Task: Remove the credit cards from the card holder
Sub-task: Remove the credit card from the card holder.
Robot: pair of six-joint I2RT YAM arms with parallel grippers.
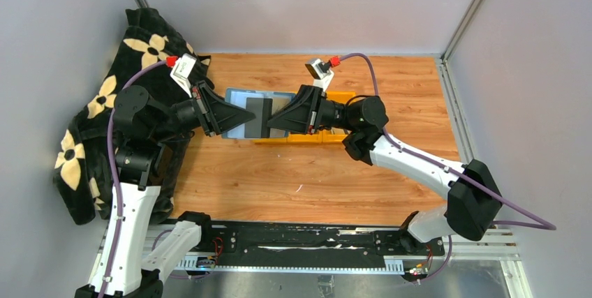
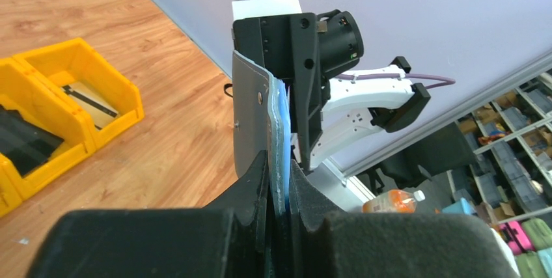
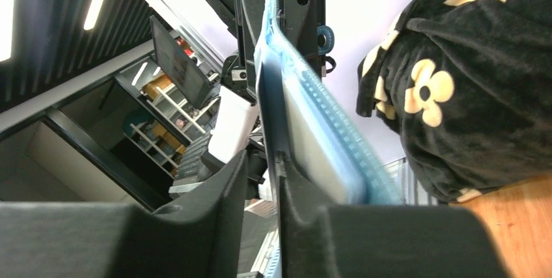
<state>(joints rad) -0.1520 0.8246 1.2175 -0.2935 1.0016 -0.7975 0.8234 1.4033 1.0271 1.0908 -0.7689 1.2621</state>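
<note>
Mid-table, above the table [image 1: 279, 179]: card holder [image 1: 260, 113], flat, clamped between my left gripper [image 1: 244, 118] on its left and my right gripper [image 1: 272, 120] on its right. Beneath and right of it, on the table: bins [image 1: 300, 139], side by side, one card [image 2: 88, 99] lying in one compartment, another card [image 2: 23, 144] in the next. Far left, behind my left arm: cloth [image 1: 98, 102], against the wall.

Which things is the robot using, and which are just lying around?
For the job: small teal-blue folding card holder, silvery-grey flat plastic credit card inside it, left gripper, right gripper.
Just lying about: yellow plastic bins, black cloth with cream flowers.
</note>
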